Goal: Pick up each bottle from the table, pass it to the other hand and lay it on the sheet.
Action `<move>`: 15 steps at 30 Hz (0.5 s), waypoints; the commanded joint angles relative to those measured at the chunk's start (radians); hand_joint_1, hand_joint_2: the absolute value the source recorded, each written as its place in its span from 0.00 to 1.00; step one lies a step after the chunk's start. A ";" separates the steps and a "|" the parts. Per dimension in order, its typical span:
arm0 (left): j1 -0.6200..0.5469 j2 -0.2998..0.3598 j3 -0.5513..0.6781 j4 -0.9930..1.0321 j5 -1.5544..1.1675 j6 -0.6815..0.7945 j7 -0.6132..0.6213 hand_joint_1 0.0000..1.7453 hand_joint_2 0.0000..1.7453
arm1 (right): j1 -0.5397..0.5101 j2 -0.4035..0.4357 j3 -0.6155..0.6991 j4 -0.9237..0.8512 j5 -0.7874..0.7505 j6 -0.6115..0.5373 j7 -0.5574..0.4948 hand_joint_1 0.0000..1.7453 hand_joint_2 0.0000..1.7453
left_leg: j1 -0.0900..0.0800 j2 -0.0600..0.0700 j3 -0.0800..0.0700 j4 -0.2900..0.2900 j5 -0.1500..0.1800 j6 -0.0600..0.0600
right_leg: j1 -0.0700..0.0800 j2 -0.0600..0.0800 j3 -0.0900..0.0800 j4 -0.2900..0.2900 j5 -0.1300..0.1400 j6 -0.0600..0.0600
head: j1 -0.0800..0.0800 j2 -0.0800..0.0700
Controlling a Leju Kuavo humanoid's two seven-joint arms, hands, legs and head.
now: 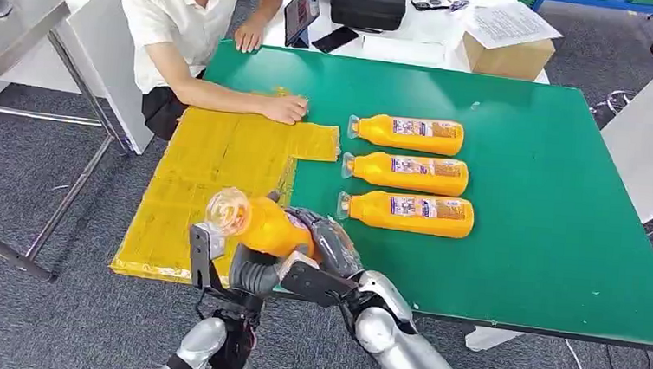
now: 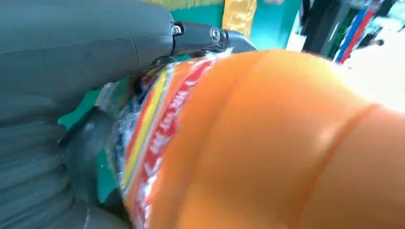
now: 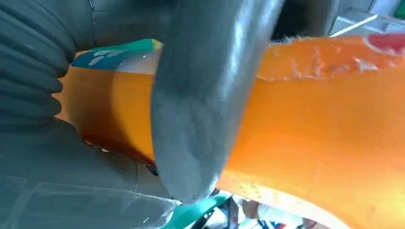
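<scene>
An orange bottle (image 1: 261, 223) hangs over the table's front edge, its clear cap end pointing at me. My right hand (image 1: 326, 243) wraps its base end, with the thumb (image 3: 200, 95) lying across the orange bottle (image 3: 325, 124). My left hand (image 1: 258, 275) grips the same bottle from below; in the left wrist view the labelled bottle (image 2: 267, 143) presses against that hand (image 2: 71, 71). Three more orange bottles lie side by side on the green table (image 1: 546, 217): a far one (image 1: 406, 134), a middle one (image 1: 406, 173) and a near one (image 1: 408, 214). The yellow sheet (image 1: 220, 168) lies left of them.
A person sits at the far left corner with a hand (image 1: 287, 108) resting on the sheet's far edge. Behind the green table stand a cardboard box (image 1: 506, 54), a black case (image 1: 368, 2) and a tablet (image 1: 301, 11). A steel table (image 1: 13, 24) stands at the left.
</scene>
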 commanded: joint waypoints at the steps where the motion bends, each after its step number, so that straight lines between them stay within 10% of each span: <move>1: -0.013 0.006 0.010 -0.071 0.009 0.033 -0.030 1.00 1.00 | -0.005 -0.009 0.101 0.052 -0.002 0.017 0.000 0.20 1.00 | -0.001 -0.002 0.004 -0.001 0.000 -0.002 | -0.001 0.000 0.003 0.001 -0.002 -0.002 | 0.000 0.000; 2: -0.013 0.006 0.012 -0.074 0.011 0.033 -0.032 1.00 1.00 | -0.002 -0.009 0.102 0.049 -0.004 0.017 -0.001 0.00 1.00 | 0.000 -0.001 0.002 0.000 0.000 -0.001 | 0.000 0.000 0.001 0.000 -0.001 -0.001 | 0.000 0.000; 5: -0.012 0.004 0.035 -0.090 0.036 0.035 -0.036 1.00 1.00 | 0.004 -0.004 0.109 0.038 -0.008 0.013 -0.009 0.00 1.00 | 0.000 -0.002 0.001 0.000 0.000 -0.001 | 0.000 -0.001 0.001 0.000 -0.001 -0.001 | 0.000 0.000; 6: -0.014 0.005 0.044 -0.097 0.042 0.043 -0.039 1.00 1.00 | 0.013 -0.001 0.111 0.027 0.011 -0.022 -0.023 0.00 0.00 | 0.000 -0.001 0.001 0.000 0.000 -0.001 | 0.000 -0.001 0.001 0.000 -0.001 -0.001 | 0.000 0.000; 15: -0.057 -0.013 0.078 -0.076 0.102 0.114 -0.030 1.00 1.00 | 0.067 0.006 0.125 -0.042 0.052 -0.170 -0.140 0.00 0.00 | 0.000 -0.001 0.002 0.000 -0.001 -0.002 | 0.000 0.000 0.001 0.001 -0.001 -0.002 | 0.000 0.000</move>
